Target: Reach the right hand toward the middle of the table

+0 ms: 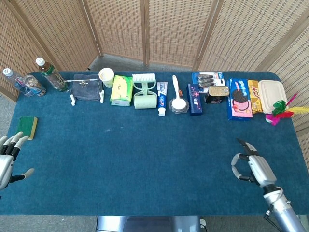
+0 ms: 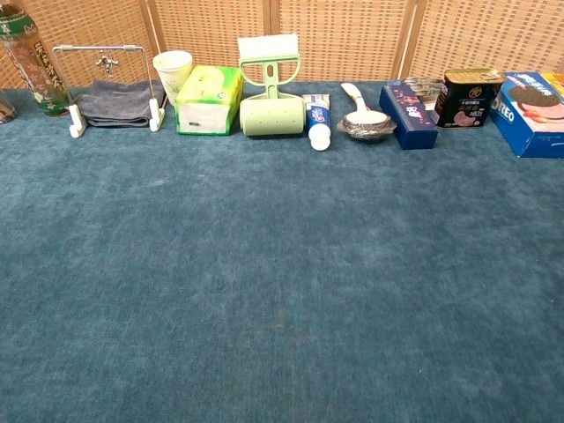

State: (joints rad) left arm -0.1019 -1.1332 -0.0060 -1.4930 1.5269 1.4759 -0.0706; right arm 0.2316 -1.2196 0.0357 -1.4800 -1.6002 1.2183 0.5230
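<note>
A table (image 1: 145,159) covered in nubby blue carpet-like cloth is seen, backed by woven wicker screens (image 1: 120,29). Two plastic bottles (image 1: 50,75) lie at ten o'clock; one green lint roller (image 1: 144,92) and one toothpaste tube (image 1: 162,99) sit at twelve. The metallic right hand (image 1: 251,166) is held at four o'clock, fingers curled loosely apart, holding nothing. The left hand (image 1: 9,157) is placed at eight o'clock, fingers spread.

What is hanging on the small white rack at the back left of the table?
A grey cloth is draped over the white rack, under its wire bar with a small metal clip. Whatever lies beneath the cloth is covered.
</note>
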